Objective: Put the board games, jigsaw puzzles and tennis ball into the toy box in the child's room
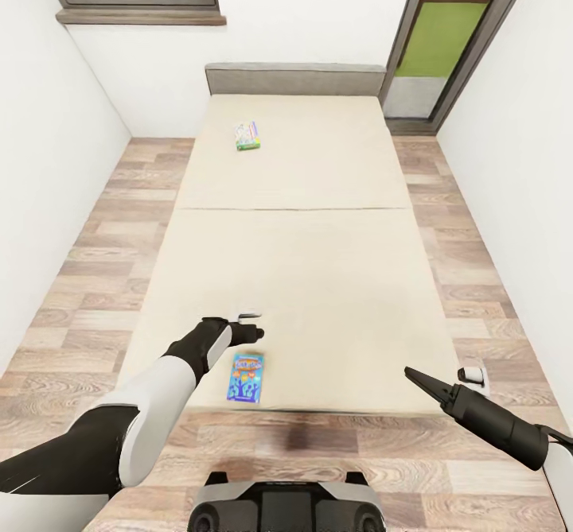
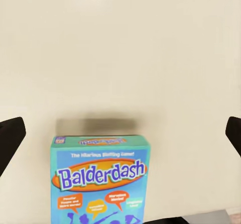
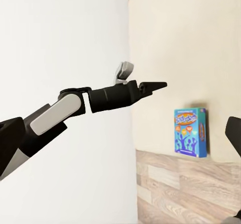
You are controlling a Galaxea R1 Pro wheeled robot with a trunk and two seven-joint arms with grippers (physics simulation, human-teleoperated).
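The left pincer (image 1: 253,327) hangs over the near end of the bed (image 1: 318,262), its fingers spread wide, gripping nothing; in the left wrist view the two dark fingertips (image 2: 10,138) stand at opposite edges with the blue game (image 2: 99,180) lying flat on the mattress between and beyond them, untouched. That blue box, printed "Balderdash", lies just beside the pincer, close to the bed's foot edge. The right pincer (image 1: 446,381) hovers over the bed's near right corner, well apart from the blue game; it is open, since the right wrist view shows its two dark fingertips well apart. Two games are in view: the blue one and a green game (image 1: 247,135) far up the bed, past the seam, near the grey headboard (image 1: 294,80). Wood floor (image 1: 95,277) flanks the bed on both sides.
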